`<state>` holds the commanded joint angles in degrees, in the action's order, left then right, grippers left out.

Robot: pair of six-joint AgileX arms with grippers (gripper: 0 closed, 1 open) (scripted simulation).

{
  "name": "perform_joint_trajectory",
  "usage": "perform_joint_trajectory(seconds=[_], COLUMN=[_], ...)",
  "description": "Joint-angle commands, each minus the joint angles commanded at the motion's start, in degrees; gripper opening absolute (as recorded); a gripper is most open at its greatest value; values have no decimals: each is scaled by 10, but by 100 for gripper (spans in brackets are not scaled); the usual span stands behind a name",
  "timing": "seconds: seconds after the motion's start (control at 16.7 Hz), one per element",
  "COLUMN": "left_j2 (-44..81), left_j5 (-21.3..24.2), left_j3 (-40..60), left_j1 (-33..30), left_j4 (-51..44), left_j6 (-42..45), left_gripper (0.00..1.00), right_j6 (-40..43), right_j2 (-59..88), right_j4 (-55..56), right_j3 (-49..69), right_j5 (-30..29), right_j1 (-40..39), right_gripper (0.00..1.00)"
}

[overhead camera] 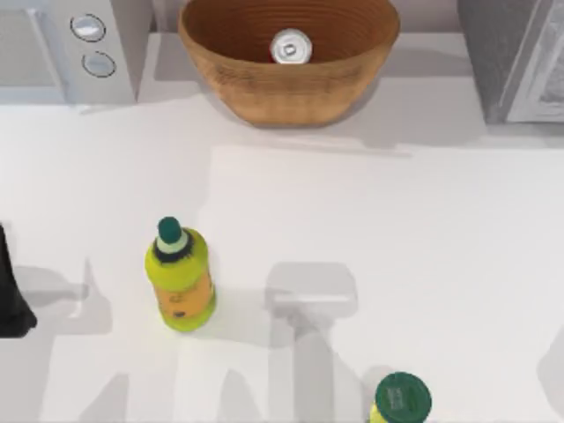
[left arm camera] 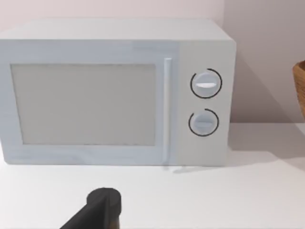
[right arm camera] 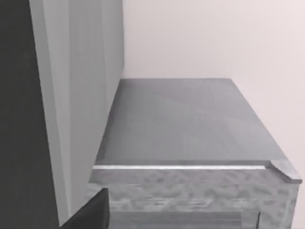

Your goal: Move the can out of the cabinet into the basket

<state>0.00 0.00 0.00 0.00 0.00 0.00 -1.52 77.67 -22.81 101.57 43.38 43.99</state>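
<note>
The white table (overhead camera: 370,220) runs back to a pale wall. At the top middle, the wicker basket (overhead camera: 264,88) holds the can (overhead camera: 291,48), standing up. The grey cabinet (overhead camera: 493,53) is top right, the microwave (overhead camera: 53,44) top left. Two yellow-green bottles (overhead camera: 180,278) stand lower down. The left arm (overhead camera: 11,300) is parked at the left edge.

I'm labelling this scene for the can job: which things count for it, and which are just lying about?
For the job:
- can, upright in the basket
- basket, at the table's far edge
- cabinet, far right

Just lying about:
- microwave, far left
- bottle, standing left of centre
- second bottle, at the near edge
</note>
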Motion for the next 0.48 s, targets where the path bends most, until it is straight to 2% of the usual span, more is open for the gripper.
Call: perform_joint_trajectory(seconds=[0.24,0.48], left_j2=[0,0], left_j5=[0,0], left_j3=[0,0], left_j1=[0,0], left_j4=[0,0], left_j6=[0,0], left_gripper=[100,100], right_j6=[1,2], right_j2=[0,-7], right_j4=[-9,-17], right_j3=[4,0], right_j5=[-174,-381], right_j1=[-173,-380], right_gripper=[100,100])
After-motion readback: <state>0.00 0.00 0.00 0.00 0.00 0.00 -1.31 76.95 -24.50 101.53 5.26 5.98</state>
